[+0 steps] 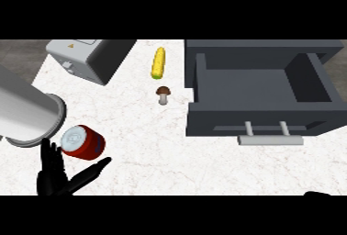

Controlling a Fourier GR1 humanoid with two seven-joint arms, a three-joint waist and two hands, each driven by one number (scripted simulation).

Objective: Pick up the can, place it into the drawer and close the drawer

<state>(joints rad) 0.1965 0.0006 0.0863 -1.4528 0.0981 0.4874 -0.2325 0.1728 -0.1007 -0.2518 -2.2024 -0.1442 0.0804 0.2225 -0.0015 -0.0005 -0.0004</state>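
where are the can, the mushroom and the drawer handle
can (88,144), head view, on its red side
mushroom (163,93), head view, where cap meets stem
drawer handle (271,140), head view, middle of the grey bar

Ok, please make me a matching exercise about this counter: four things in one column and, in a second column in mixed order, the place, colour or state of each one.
Things
1. can
2. corn cob
3. mushroom
4. drawer

Descriptions
A. pulled open, handle toward the robot
B. yellow, lying at the counter's far side
C. brown cap, just left of the drawer
D. red with a silver top, close by the open left hand

Pairs: 1-D, 2-B, 3-C, 4-A
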